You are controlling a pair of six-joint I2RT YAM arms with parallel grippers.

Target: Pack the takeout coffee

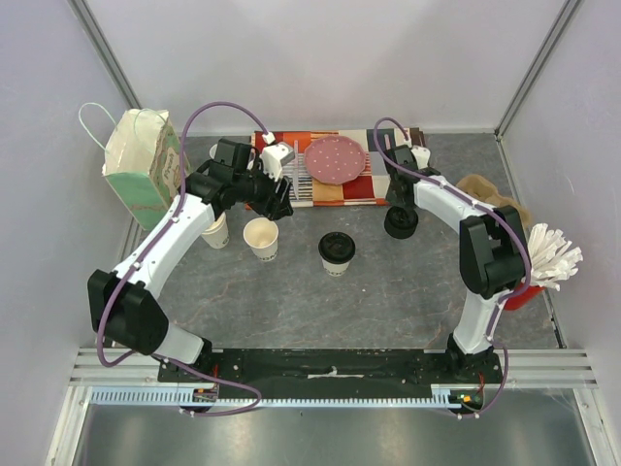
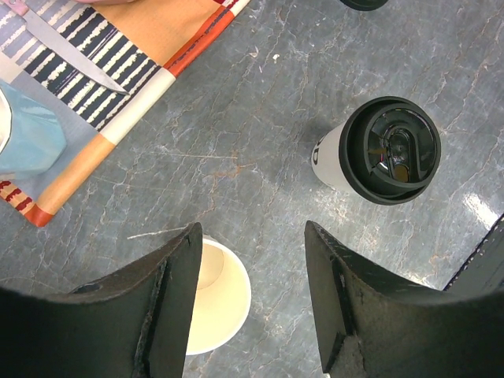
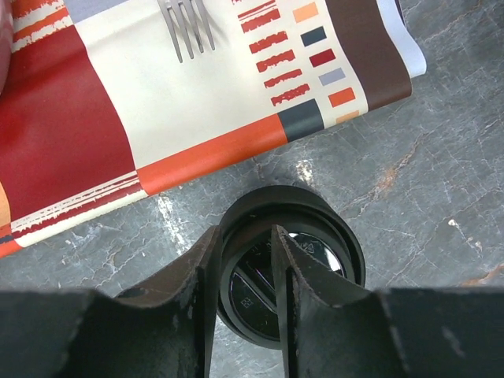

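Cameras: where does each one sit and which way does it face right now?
Top external: above and behind the bases, looking down at the table; both arms show.
Left wrist: looks down past the left hand at the open cup and lidded cup.
Right wrist: looks down past the right hand at the loose lid.
Shared: top and left wrist both show the lidded cup.

**One overview, two close-ups**

Top external: high above and behind, looking steeply down on the whole table (image 1: 417,282). Left wrist: close, facing straight down; lidded cup (image 2: 391,150) at right, shared with the overview's centre. Right wrist: nearest, down onto a black lid (image 3: 331,236); placemat (image 3: 157,102) shared by all three.
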